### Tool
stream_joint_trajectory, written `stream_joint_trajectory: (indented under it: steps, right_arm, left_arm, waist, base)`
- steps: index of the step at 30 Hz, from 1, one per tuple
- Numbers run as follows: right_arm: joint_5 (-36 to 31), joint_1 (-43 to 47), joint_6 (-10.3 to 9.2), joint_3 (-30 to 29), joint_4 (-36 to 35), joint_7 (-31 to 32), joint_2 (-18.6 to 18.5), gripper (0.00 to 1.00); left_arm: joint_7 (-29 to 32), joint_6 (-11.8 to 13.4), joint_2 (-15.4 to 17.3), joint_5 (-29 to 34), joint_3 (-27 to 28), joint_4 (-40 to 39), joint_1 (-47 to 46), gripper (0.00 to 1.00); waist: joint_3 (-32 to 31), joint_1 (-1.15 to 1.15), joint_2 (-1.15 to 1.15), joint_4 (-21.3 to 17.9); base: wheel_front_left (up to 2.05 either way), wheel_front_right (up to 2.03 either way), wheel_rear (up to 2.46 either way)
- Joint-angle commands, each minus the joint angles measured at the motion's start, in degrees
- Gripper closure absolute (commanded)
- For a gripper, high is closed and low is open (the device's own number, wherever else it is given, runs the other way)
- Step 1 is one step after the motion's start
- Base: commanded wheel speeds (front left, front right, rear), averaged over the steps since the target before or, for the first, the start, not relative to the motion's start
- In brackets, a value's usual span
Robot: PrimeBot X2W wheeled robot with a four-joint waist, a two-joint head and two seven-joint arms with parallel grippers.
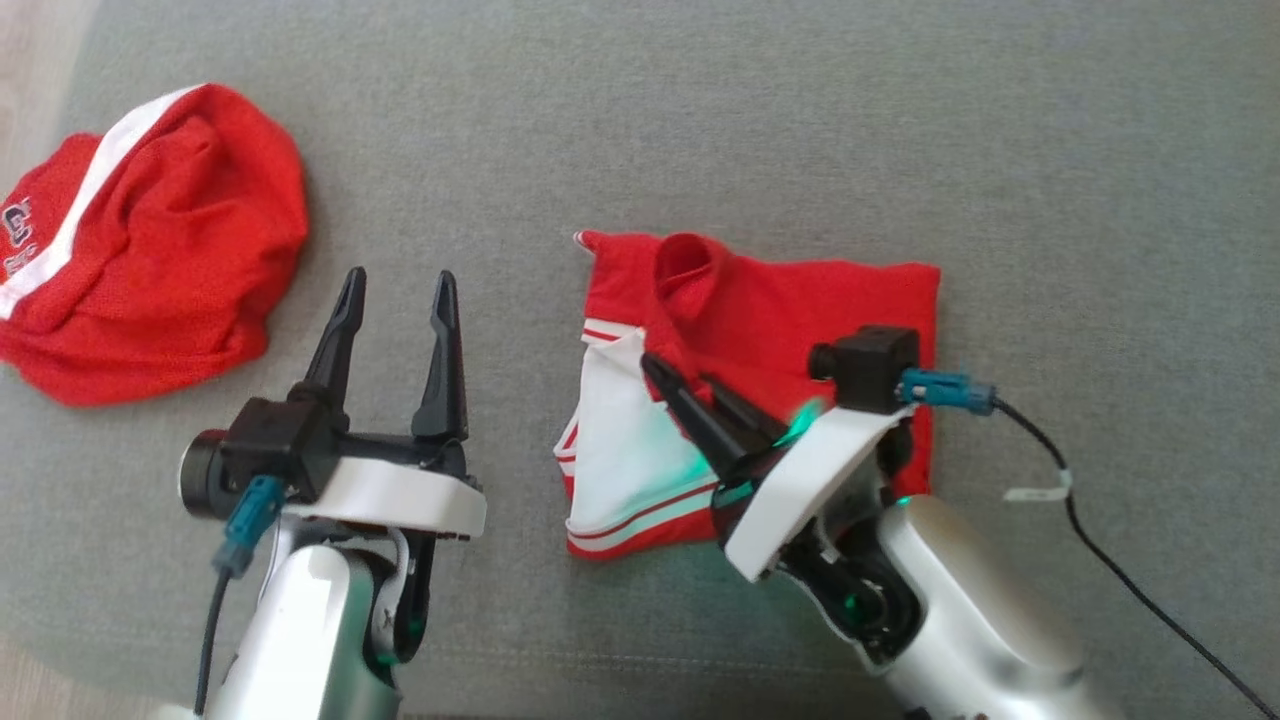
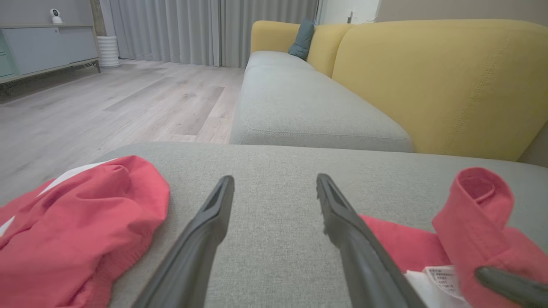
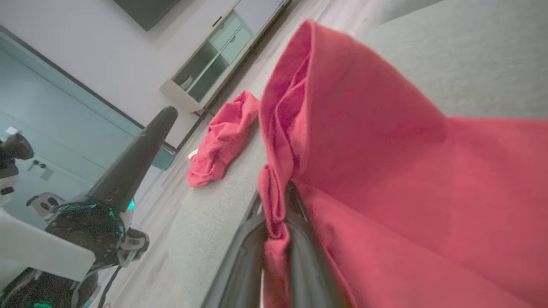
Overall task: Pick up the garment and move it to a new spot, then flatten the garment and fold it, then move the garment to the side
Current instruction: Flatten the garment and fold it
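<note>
The folded red-and-white garment (image 1: 800, 300) lies on the grey seat cushion (image 1: 700, 120), right of its middle and closer to the near edge than to the far one; it looks a little wider across than it is deep, so its long axis runs side to side. The right gripper (image 1: 675, 370) sits over it from the near right, fingers pointing towards the far left, pressed together on a pinch of red cloth; from the pinch a raised fold (image 1: 690, 265) stands up at the garment's far-left part, above the white panel (image 1: 620, 440). The left gripper (image 1: 398, 275) hovers over bare cushion just to the garment's left, jaws spread wide and holding nothing; the right arm is plainly the nearer one, already on the cloth. A second, crumpled red garment (image 1: 170, 250) fills the cushion's far-left corner, so the leftward way is cramped, I judge; the far side and the right side are open grey cloth, with only the wrist camera's cable (image 1: 1100, 560) trailing towards the near-right corner; a slide rightward would have to mind it.
</note>
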Motion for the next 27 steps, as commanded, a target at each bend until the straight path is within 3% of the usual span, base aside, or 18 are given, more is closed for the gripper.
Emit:
stream_joint_trajectory:
  steps: [1, 6, 7, 8, 9, 18, 23, 27]
  right_arm:
    - [1.2, -1.7, -0.05, 1.8, -1.2, -1.1, 1.0, 1.0]
    - [2.6, -5.1, -0.05, 5.9, 3.6, -4.7, 1.0, 1.0]
    - [3.1, -5.6, -0.05, 6.6, 4.3, -5.6, 1.0, 0.93]
    - [2.9, -6.2, -0.05, 7.2, 5.2, -6.3, 1.0, 0.53]
    - [3.1, -6.7, -0.05, 7.8, 6.0, -7.0, 1.0, 0.0]
    - [3.5, -9.9, -0.05, 8.7, 6.3, -14.2, 1.0, 0.0]
    - [-0.1, -10.0, -0.05, 2.5, 4.1, -16.8, 0.8, 0.0]
    - [-4.7, -8.3, -0.05, -5.0, 0.9, -17.3, -1.9, 0.0]
  left_arm:
    - [-0.7, 0.1, 0.3, 0.5, 1.4, -1.7, -1.8, 0.0]
    - [-0.7, 0.0, 0.1, 0.6, 1.3, -1.6, -2.2, 0.0]
    - [-0.7, 0.0, 0.0, 0.7, 1.3, -1.6, -2.2, 0.0]
    - [-0.7, 0.0, 0.0, 0.7, 1.3, -1.6, -2.3, 0.0]
    - [-0.7, -0.1, 0.0, 0.7, 1.4, -1.6, -2.3, 0.0]
    - [-0.7, 0.1, -0.2, 1.4, 1.9, -1.5, -2.1, 0.0]
    - [-0.7, 0.1, -0.2, 1.7, 2.5, -1.6, -1.7, 0.0]
    - [-0.7, 0.3, -0.1, 1.8, 3.2, -1.7, -1.1, 0.0]
  waist:
    - [0.3, 0.0, 0.0, 0.4]
    - [1.0, 0.0, 0.0, 1.0]
    - [1.1, 0.0, 0.0, 1.0]
    - [1.2, 0.0, 0.0, 1.0]
    - [1.2, 0.0, 0.0, 1.0]
    - [0.8, 0.0, 0.0, -0.1]
    - [0.5, 0.0, 0.0, -1.3]
    - [-0.1, 0.0, 0.0, -2.6]
  base:
    - [0.0, 0.0, 0.0]
    - [0.0, 0.0, 0.0]
    - [0.0, 0.0, 0.0]
    - [0.0, 0.0, 0.0]
    - [0.0, 0.0, 0.0]
    - [0.0, 0.0, 0.0]
    - [0.0, 0.0, 0.0]
    - [0.0, 0.0, 0.0]
